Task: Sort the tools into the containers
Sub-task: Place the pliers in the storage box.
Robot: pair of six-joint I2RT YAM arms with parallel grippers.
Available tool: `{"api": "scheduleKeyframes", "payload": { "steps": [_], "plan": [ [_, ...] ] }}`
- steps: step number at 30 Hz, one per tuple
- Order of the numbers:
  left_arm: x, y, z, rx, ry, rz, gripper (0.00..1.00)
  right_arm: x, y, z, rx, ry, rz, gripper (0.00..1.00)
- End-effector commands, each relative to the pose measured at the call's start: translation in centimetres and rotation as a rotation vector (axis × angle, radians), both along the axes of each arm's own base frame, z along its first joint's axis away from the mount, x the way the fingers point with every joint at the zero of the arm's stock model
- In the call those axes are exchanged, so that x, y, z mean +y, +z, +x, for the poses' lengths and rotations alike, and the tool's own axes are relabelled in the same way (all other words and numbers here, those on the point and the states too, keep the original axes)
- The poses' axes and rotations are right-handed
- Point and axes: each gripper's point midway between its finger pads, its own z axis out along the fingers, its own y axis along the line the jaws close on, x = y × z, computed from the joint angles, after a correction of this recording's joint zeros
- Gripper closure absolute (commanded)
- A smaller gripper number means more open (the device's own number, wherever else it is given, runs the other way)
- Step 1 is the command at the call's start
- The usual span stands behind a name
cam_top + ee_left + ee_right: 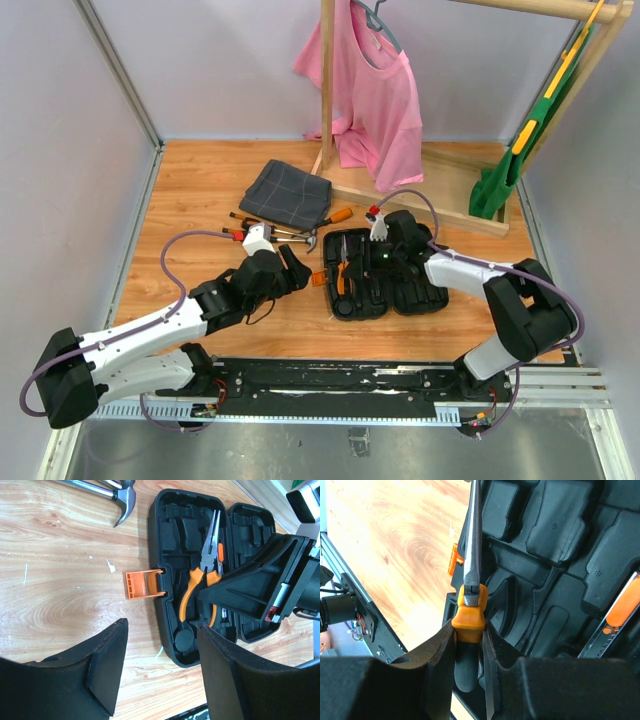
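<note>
the wooden counter (200,190) is seen with the black tool case (372,302) laid open near its centre. a dark checked cloth (288,193) is spread at 11 o'clock of the case. the left claw (161,627) is held spread and empty well above the counter, at 9 o'clock of the case. the right claw (469,630) is pressed together on the orange-and-black handle of a steel-nosed tool, judged to be the pliers (205,565). these are placed over the left half of the case, nose toward 12 o'clock. whether they are fully seated in the moulded recess cannot be told. the hammer (125,502) and several screwdrivers (338,215) are left on the counter between 10 and 12 o'clock of the case, not yet sorted. the small orange clasp (142,585) is folded out at the case's 9 o'clock edge.

trouble is judged likely if the pliers are released out of line with the recess. they would be propped on the ridges and the lid blocked. the light case could also be dragged if the handle is caught as the right claw is lifted. the clasp could be struck by the nearby left claw.
</note>
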Motion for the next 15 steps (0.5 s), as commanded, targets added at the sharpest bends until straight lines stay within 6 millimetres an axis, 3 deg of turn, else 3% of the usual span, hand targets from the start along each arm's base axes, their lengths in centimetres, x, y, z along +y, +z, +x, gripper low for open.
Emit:
{"api": "scheduleKeyframes", "payload": {
  "steps": [1, 11, 15],
  "plan": [
    [0.0, -0.2, 0.0, -0.004, 0.009, -0.006, 0.39, 0.9, 0.5, 0.8, -0.084, -0.050, 0.027, 0.92],
    [0.0, -0.4, -0.1, -0.001, 0.009, -0.008, 0.39, 1.0, 0.0, 0.9, -0.142, -0.086, -0.008, 0.76],
    [-0.1, -0.5, -0.1, 0.001, 0.005, -0.006, 0.39, 0.7, -0.7, 0.8, -0.139, -0.083, -0.043, 0.74]
  ]
}}
